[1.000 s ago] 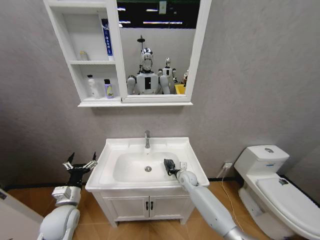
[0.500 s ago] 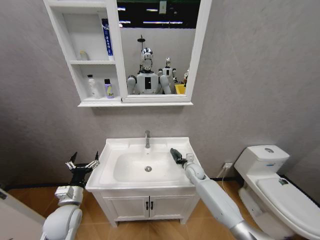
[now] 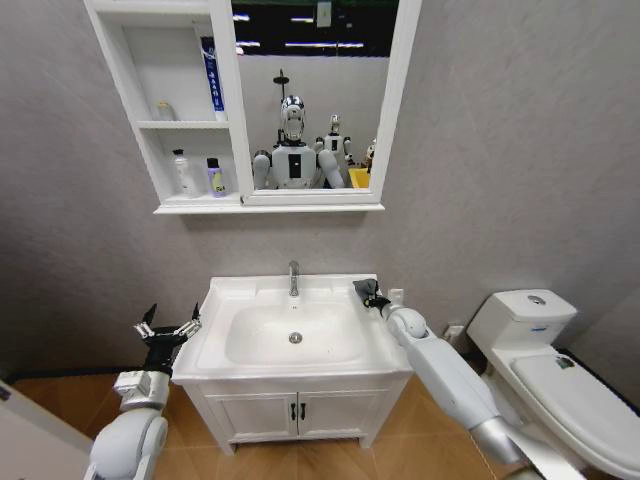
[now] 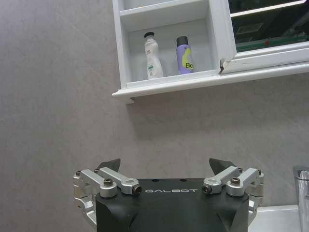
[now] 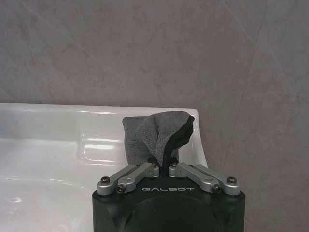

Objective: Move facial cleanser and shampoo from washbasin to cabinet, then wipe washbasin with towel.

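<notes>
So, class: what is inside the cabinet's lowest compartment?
In the cabinet, the lowest compartment holds a white bottle and a purple bottle, standing upright side by side, apart. The purple one's label reads only "Be"; the rest is turned away. Nothing shows behind them.

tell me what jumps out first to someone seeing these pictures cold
The right gripper holds the dark towel pinched in its fingers at the washbasin's back right corner. Two bottles stand in the cabinet's lowest compartment, and the left gripper waits open beside the basin's left edge.
</notes>
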Robot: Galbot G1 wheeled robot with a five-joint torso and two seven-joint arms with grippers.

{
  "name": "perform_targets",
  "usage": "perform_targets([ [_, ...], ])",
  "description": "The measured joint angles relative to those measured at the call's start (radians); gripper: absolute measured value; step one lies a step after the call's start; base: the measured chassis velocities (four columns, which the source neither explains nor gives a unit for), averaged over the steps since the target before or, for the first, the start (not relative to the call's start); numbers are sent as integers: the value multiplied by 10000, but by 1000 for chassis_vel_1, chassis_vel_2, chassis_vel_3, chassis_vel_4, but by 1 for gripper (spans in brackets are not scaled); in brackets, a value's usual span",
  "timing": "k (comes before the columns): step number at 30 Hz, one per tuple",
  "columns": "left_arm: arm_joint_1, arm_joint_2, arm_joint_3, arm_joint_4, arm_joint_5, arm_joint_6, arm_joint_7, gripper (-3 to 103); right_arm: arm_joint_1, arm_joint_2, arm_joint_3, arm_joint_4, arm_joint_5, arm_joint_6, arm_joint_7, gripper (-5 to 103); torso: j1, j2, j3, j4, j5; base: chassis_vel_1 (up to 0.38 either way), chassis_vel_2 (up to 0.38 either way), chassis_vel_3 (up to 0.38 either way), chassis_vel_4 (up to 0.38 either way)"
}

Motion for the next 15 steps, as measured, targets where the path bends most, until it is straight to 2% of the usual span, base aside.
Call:
perform_targets([
  [2, 11, -69, 11, 0, 19, -45, 0, 100, 25, -3, -2, -373, -277, 254, -624, 3, 0, -1, 0, 2, 2, 0, 0, 0, 0],
  [6, 19, -87, 8, -13, 20, -61, 1, 100, -2, 28, 2, -685, -524, 544, -1023, 3, 0, 0, 0, 1, 0, 0, 0, 0, 0],
  [11, 37, -85, -23, -48, 11, -62, 7, 100, -119, 173, 17, -796, -827, 649, -913, 4, 0, 0, 0, 2, 2, 0, 0, 0, 0],
  [14, 59, -81, -23, -112, 7, -63, 11, 100, -170, 269, 20, -780, -886, 690, -781, 20, 0, 0, 0, 1, 0, 0, 0, 0, 0],
  [15, 59, -81, -23, -112, 7, -63, 11, 100, -170, 269, 20, -780, -886, 690, -781, 20, 0, 0, 0, 1, 0, 0, 0, 0, 0],
])
